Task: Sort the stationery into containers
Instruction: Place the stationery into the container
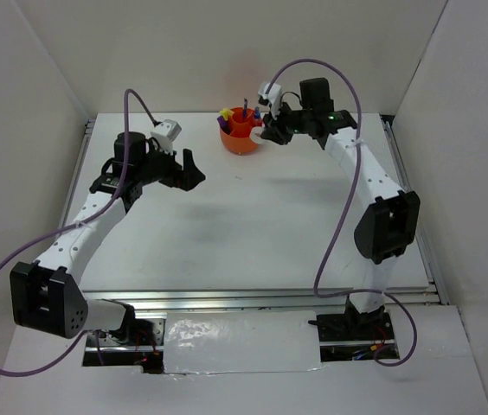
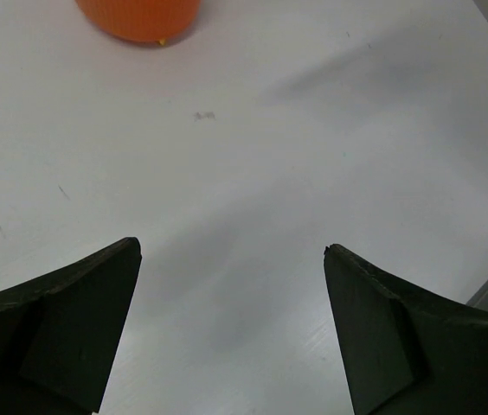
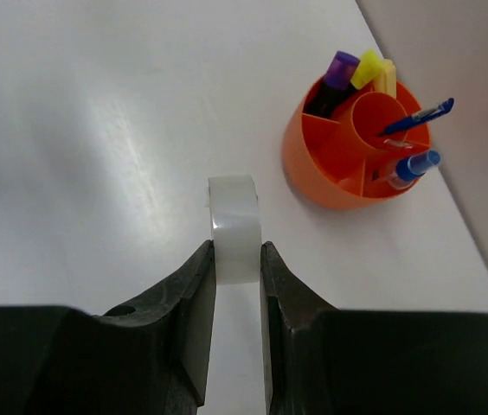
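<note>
A: Status, left side first?
B: Fingers spread wide on left end effector, nothing between them. Hovering over bare surface, left of centre. Left wrist view: two dark fingers, white surface in the gap, bottom of orange organiser at top edge, well apart.

A: Organiser position and contents?
B: Standing at far edge of surface, about mid-width, near back wall. Divided into a centre cup plus outer pockets.
- Centre cup: blue pen, leaning.
- One outer pocket: purple highlighter.
- Just beside it: yellow highlighter and pale yellow stick. Same pocket or the next, cannot tell.
- Another outer pocket: clear blue-capped bottle, tilted outward.

A: Any labels?
B: Lettering on any of it too small to read.

A: Right side?
B: Clamped on clear tape ring: right end effector. Ring upright, curved band toward wrist camera, pinched across its width. In top view, just right of organiser rim. Touching or not, cannot tell.

A: Room to move?
B: Wide open surface across middle and near side, down to metal rail along near edge. Tighter at far right, with side wall close beyond right arm.
</note>
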You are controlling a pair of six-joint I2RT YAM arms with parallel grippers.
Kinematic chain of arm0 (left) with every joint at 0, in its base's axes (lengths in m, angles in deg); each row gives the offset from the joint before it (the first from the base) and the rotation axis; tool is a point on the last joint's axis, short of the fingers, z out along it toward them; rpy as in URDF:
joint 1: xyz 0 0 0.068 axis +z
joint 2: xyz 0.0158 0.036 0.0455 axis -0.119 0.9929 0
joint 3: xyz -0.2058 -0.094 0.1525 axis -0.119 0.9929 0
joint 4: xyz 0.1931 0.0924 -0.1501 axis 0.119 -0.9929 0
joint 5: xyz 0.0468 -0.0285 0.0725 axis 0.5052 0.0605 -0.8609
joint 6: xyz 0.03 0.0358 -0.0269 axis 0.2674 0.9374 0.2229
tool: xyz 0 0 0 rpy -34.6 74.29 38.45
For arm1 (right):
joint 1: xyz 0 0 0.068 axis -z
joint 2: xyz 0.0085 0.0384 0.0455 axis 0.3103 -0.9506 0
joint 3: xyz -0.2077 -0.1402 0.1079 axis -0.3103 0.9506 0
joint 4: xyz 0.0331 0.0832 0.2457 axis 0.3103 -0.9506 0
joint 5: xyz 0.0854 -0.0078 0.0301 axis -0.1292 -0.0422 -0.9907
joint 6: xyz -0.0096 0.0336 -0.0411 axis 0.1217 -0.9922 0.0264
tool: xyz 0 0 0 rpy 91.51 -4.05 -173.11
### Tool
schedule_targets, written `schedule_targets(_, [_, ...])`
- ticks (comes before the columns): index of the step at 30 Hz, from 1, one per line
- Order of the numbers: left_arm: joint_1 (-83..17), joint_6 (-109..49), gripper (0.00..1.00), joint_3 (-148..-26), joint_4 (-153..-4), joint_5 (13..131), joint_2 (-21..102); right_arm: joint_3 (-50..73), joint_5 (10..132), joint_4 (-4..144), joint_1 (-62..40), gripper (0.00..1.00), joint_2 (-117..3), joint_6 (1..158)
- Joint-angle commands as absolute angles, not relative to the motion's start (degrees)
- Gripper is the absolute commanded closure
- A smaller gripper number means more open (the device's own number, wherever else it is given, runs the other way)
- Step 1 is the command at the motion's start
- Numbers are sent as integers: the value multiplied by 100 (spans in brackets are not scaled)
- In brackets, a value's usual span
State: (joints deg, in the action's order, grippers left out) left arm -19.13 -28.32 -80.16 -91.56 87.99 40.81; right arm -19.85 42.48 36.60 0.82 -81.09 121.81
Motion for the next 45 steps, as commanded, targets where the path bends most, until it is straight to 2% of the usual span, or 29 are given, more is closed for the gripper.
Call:
schedule_targets(1, [-1791,-3156,1,-7854,-8729,9240,3942,-2026,4603,4577,-73,85,-8345,13594])
schedule_targets(5, [-1659,-3253,1,-7757,-8667,9311,3995,-1866,4709,5360,-161,86,-8678,14254])
schedule_targets(11, [-1501,-3394,1,-7722,-8570,9425,4153,-2297,4876,5362,-275,86,-9355,15131])
schedule_targets(14, [-1448,-3455,1,-7739,-8561,9513,4232,-2411,4806,5274,-302,80,-9575,15554])
schedule_targets(17, [-1413,-3490,1,-7713,-8561,9557,4259,-2780,4797,5019,-293,78,-9900,15758])
schedule_targets(27, [-1325,-3587,1,-7485,-8429,9628,4162,-3246,4928,5221,-293,82,-10446,16048])
schedule_targets(45, [-1158,-3631,1,-7318,-8403,9698,4232,-3598,4955,5335,-372,76,-10947,15969])
